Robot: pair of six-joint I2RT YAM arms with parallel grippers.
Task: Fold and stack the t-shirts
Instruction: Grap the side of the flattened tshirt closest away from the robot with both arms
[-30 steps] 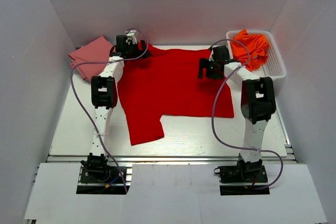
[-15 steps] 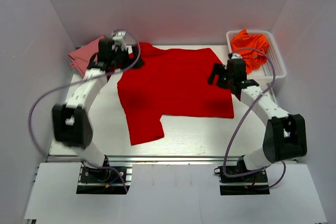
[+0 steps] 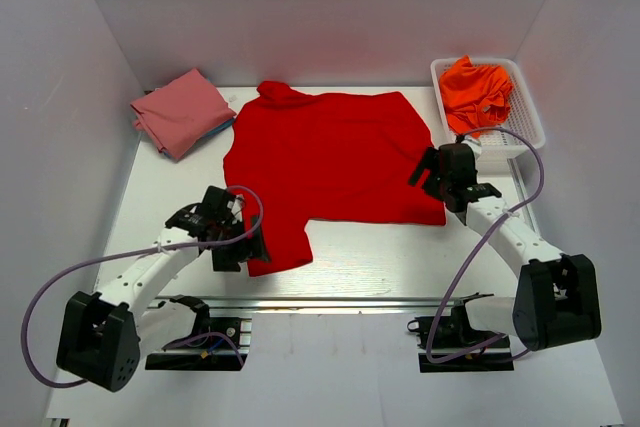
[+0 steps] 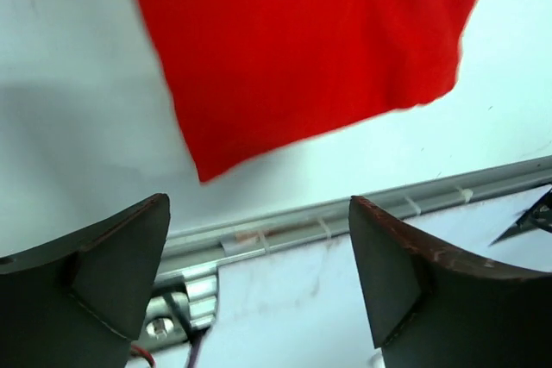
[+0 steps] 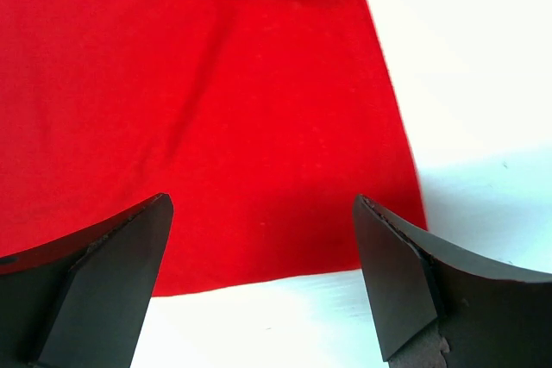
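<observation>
A bright red t-shirt (image 3: 330, 152) lies spread flat on the white table, with one flap reaching toward the near edge (image 3: 275, 247). My left gripper (image 3: 243, 245) is open and empty, low beside that flap's left edge. In the left wrist view (image 4: 259, 204) the flap's corner (image 4: 302, 40) lies ahead of the fingers. My right gripper (image 3: 428, 172) is open and empty over the shirt's near right corner, which shows in the right wrist view (image 5: 259, 204) as red cloth (image 5: 216, 84). A folded dusty pink shirt (image 3: 182, 112) lies at the back left on a teal-blue one (image 3: 224, 127). Orange shirts (image 3: 478, 90) are heaped in the basket.
The white mesh basket (image 3: 527, 130) stands at the back right, close behind the right arm. A metal rail (image 3: 330, 299) runs along the table's near edge, also in the left wrist view (image 4: 362, 213). White walls enclose the left, back and right.
Both arms have swung from the back of the table toward the near side. The left gripper went from the shirt's back left corner to the near left flap, the right to the near right corner.
</observation>
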